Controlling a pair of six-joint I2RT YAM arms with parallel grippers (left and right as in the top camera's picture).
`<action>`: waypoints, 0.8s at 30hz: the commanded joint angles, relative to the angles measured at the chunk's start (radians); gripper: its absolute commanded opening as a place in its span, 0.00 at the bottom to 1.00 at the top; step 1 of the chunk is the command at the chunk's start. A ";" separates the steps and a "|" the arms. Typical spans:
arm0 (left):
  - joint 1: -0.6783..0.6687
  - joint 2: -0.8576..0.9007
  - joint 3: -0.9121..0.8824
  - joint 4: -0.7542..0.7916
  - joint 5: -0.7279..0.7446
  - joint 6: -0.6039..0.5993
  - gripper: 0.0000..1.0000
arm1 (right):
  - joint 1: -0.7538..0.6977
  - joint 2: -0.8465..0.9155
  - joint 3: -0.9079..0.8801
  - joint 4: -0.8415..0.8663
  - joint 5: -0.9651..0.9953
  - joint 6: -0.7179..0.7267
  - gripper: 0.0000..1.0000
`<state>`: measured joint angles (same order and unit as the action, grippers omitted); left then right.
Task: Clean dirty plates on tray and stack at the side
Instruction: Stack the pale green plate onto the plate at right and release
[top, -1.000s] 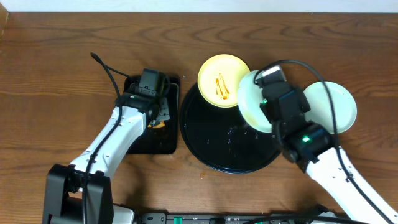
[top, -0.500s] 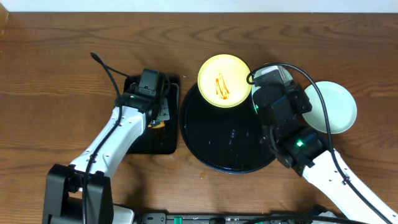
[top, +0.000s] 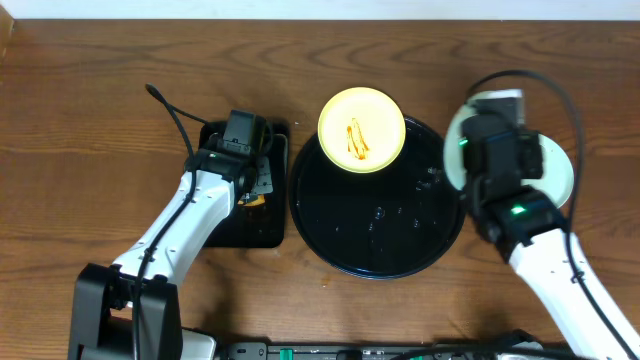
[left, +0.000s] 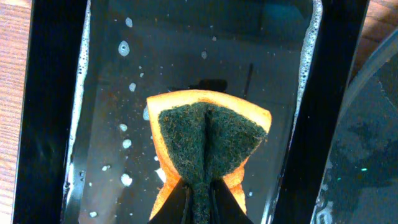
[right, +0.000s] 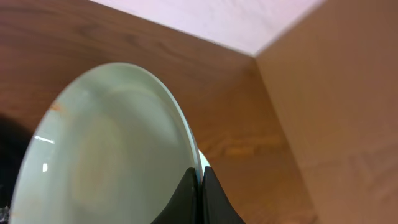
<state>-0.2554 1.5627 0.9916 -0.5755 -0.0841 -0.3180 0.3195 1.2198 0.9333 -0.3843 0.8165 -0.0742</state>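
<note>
The pale yellow plate (top: 361, 130) with orange-brown streaks lies on the far rim of the round black tray (top: 378, 215). My right gripper (right: 200, 180) is shut on the rim of a mint-blue plate (right: 106, 149) and holds it tilted above the tray's right edge; the plate also shows in the overhead view (top: 452, 152). A faint orange mark sits near its rim. The second mint-blue plate (top: 562, 168) lies on the table to the right, partly under my right arm. My left gripper (left: 200, 200) is shut on the sponge (left: 208, 140), folded, green side up.
The sponge hangs over the smaller rectangular black tray (left: 106, 81), wet with foam specks, left of the round tray; it also shows in the overhead view (top: 225, 230). The round tray holds water drops. A pale wall edge and a wooden side panel show in the right wrist view.
My right arm has carried the mint-blue plate to the right, from over the round tray to its right edge beside the other mint-blue plate. The left arm has not moved.
</note>
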 joint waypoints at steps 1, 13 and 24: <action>0.005 0.008 -0.006 0.000 -0.001 -0.010 0.09 | -0.137 0.011 0.002 0.003 -0.130 0.108 0.01; 0.005 0.008 -0.006 0.000 -0.001 -0.010 0.09 | -0.485 0.204 0.002 0.013 -0.332 0.231 0.01; 0.005 0.008 -0.006 0.000 -0.001 -0.010 0.09 | -0.489 0.244 0.002 -0.021 -0.596 0.238 0.21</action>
<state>-0.2554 1.5627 0.9916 -0.5755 -0.0841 -0.3180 -0.1719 1.4704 0.9333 -0.3920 0.3111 0.1421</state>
